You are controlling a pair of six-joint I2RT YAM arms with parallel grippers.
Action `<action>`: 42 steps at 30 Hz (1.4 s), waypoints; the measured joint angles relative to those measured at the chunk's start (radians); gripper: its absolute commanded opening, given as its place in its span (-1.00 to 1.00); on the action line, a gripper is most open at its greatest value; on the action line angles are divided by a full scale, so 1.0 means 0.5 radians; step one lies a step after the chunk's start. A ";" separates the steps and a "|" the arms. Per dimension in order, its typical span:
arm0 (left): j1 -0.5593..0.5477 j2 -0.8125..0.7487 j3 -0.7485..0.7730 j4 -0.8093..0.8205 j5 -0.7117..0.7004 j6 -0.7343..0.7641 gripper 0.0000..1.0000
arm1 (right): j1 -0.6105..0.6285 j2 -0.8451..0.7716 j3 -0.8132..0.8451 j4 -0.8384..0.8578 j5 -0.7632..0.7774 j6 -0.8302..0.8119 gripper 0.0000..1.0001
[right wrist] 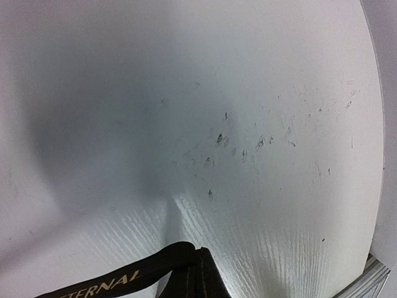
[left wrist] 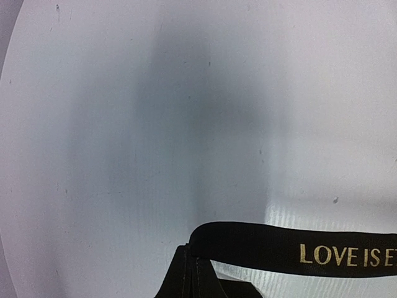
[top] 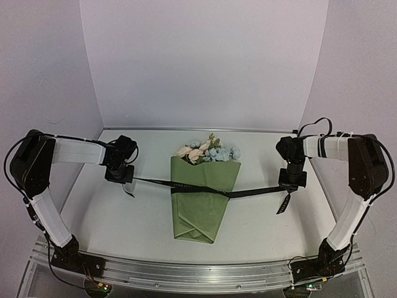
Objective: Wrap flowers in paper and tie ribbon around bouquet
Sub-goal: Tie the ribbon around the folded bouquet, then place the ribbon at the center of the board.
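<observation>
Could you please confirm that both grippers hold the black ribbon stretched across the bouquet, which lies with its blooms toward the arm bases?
Not quite: the top external view shows the blooms facing the far wall, away from the arm bases. The rest holds: the left gripper and right gripper each hold an end of the ribbon stretched across the bouquet.

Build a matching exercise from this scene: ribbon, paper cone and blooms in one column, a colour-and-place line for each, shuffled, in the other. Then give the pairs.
Column one:
1. ribbon
2. paper cone
3. blooms

Column two:
A. olive green, tapering toward its near end
B. pale blue, cream and peach, at the wide far end
C. black with gold lettering, stretched sideways across the cone

Pairs: 1-C, 2-A, 3-B.
</observation>
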 measured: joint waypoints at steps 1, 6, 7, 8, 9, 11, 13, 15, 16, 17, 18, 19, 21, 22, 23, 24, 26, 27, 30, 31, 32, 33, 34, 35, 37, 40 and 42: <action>0.008 -0.008 -0.018 -0.001 -0.002 0.001 -1.00 | -0.022 0.019 0.016 -0.005 -0.004 -0.004 -1.00; 0.042 -0.020 -0.048 -0.006 -0.054 0.026 -1.00 | -0.086 0.098 0.109 -0.044 -0.006 -0.040 -1.00; 0.043 -0.020 -0.048 -0.009 -0.069 0.041 -1.00 | -0.088 0.112 0.129 -0.046 -0.006 -0.050 -1.00; 0.044 -0.021 -0.048 -0.014 -0.086 0.058 -1.00 | -0.088 0.126 0.146 -0.048 -0.005 -0.059 -1.00; 0.045 -0.022 -0.048 -0.020 -0.101 0.070 -1.00 | -0.088 0.134 0.157 -0.050 -0.003 -0.067 -1.00; 0.046 -0.032 -0.047 -0.029 -0.142 0.100 -1.00 | -0.088 0.141 0.170 -0.063 0.015 -0.083 -1.00; 0.048 -0.045 -0.038 -0.053 -0.188 0.113 -1.00 | -0.088 0.144 0.179 -0.087 0.034 -0.099 -1.00; 0.052 -0.046 -0.017 -0.074 -0.208 0.111 -1.00 | -0.095 0.147 0.199 -0.125 0.051 -0.099 -1.00; 0.054 -0.046 -0.007 -0.083 -0.211 0.108 -1.00 | -0.097 0.149 0.208 -0.140 0.058 -0.098 -1.00; 0.055 -0.046 0.002 -0.094 -0.210 0.105 -1.00 | -0.100 0.149 0.215 -0.153 0.064 -0.096 -1.00; 0.055 -0.046 0.005 -0.097 -0.201 0.100 -1.00 | -0.102 0.149 0.217 -0.162 0.066 -0.093 -1.00; 0.055 -0.046 0.007 -0.100 -0.191 0.094 -1.00 | -0.103 0.149 0.219 -0.170 0.067 -0.089 -1.00; 0.057 -0.046 0.008 -0.105 -0.128 0.067 -1.00 | -0.105 0.149 0.219 -0.188 0.052 -0.081 -0.99; 0.059 -0.046 0.007 -0.103 -0.074 0.046 -1.00 | -0.105 0.149 0.219 -0.191 0.041 -0.074 -0.93; 0.060 -0.046 0.006 -0.100 -0.019 0.020 -1.00 | -0.105 0.149 0.218 -0.191 0.025 -0.065 -0.85; 0.060 -0.046 0.002 -0.091 0.037 -0.007 -0.99 | -0.105 0.149 0.216 -0.189 0.009 -0.055 -0.76; 0.061 -0.047 -0.027 -0.037 0.168 -0.077 -0.94 | -0.105 0.145 0.201 -0.178 -0.015 -0.046 -0.56; 0.063 -0.054 -0.055 -0.003 0.234 -0.128 -0.86 | -0.105 0.137 0.185 -0.172 -0.023 -0.031 -0.47; 0.063 -0.095 -0.162 0.089 0.381 -0.265 -0.71 | -0.105 0.087 0.130 -0.164 -0.040 -0.028 -0.18; 0.063 -0.122 -0.209 0.121 0.423 -0.327 -0.58 | -0.105 0.064 0.118 -0.165 -0.043 -0.014 -0.10; 0.064 -0.147 -0.245 0.146 0.449 -0.388 -0.48 | -0.105 0.042 0.113 -0.166 -0.043 -0.009 -0.04; 0.064 -0.171 -0.275 0.166 0.469 -0.440 -0.41 | -0.105 0.021 0.111 -0.165 -0.043 -0.006 0.02; 0.064 -0.195 -0.298 0.183 0.482 -0.481 -0.34 | -0.105 0.001 0.110 -0.161 -0.043 -0.001 0.09; 0.064 -0.224 -0.314 0.197 0.489 -0.532 -0.25 | -0.105 -0.021 0.108 -0.158 -0.045 0.009 0.16; 0.064 -0.294 -0.328 0.210 0.488 -0.626 0.01 | -0.105 -0.076 0.094 -0.146 -0.054 0.016 0.22; 0.064 -0.411 -0.329 0.236 0.488 -0.712 0.19 | -0.096 -0.184 0.047 -0.134 -0.105 0.065 0.29; 0.064 -0.483 -0.329 0.263 0.520 -0.776 0.21 | -0.075 -0.262 0.009 -0.118 -0.151 0.096 0.34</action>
